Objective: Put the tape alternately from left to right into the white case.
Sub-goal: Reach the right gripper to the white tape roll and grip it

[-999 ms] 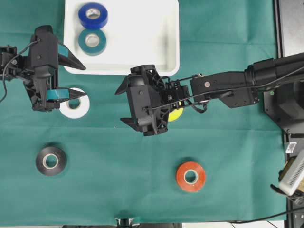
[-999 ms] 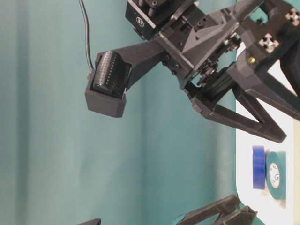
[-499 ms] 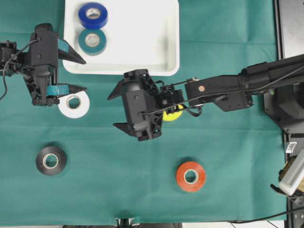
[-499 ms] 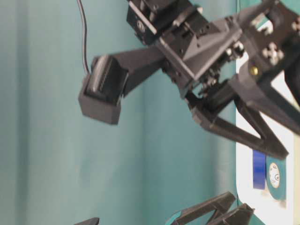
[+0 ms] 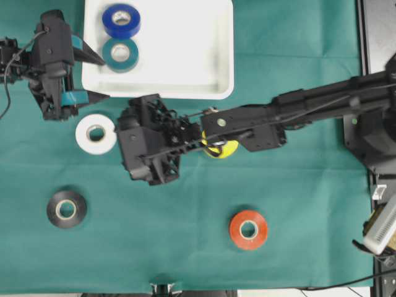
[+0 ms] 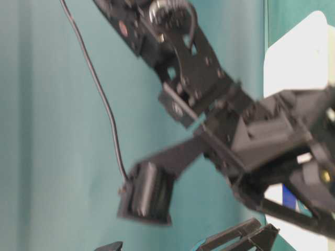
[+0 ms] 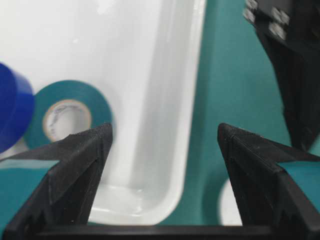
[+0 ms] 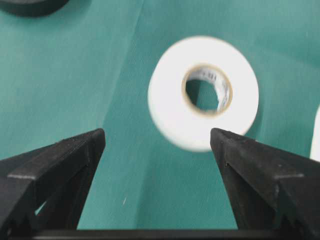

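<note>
Green cloth (image 5: 185, 235), both tools agape, empty.

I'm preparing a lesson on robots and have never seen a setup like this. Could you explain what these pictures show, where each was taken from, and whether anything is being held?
Two black robot arms work over a green cloth. One picture looks straight down, one is a blurry shot from table height, and two come from cameras on the arms' wrists, looking out between the fingers.

In the white case lie a blue roll and a teal roll. On the cloth lie a white roll, a black roll, a red-orange roll and a yellow roll, partly hidden under the right arm.

The left gripper hangs by the case's corner. The right gripper reaches across toward the white roll. Both are open and hold nothing.
</note>
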Action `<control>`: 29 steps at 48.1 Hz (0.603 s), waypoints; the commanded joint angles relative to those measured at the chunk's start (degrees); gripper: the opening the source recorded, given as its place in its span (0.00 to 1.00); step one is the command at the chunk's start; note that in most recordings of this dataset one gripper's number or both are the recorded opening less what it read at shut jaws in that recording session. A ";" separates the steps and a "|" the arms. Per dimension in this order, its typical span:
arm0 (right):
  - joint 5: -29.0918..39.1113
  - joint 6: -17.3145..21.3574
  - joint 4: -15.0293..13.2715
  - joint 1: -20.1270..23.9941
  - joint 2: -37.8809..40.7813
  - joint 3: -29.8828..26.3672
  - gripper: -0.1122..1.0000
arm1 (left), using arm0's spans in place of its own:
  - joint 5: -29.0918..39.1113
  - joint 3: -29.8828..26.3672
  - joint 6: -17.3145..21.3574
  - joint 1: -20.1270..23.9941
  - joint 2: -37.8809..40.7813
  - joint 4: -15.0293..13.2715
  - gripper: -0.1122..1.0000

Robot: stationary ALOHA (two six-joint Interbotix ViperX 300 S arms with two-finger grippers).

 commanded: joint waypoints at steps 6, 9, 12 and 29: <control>0.18 0.09 -0.44 -0.09 1.49 -5.36 0.67 | -0.44 -0.26 0.00 1.58 -0.88 -0.09 0.86; 0.18 0.09 -0.44 -0.26 2.20 -6.15 0.67 | -0.44 -0.26 0.00 1.76 -0.88 -0.09 0.86; 0.62 0.26 -0.44 -0.53 3.25 -7.21 0.67 | -0.44 -0.18 0.00 1.85 -0.88 -0.09 0.86; 5.36 0.26 -0.26 -0.53 8.17 -12.22 0.67 | -0.44 -0.18 -0.09 2.20 -0.88 -0.09 0.86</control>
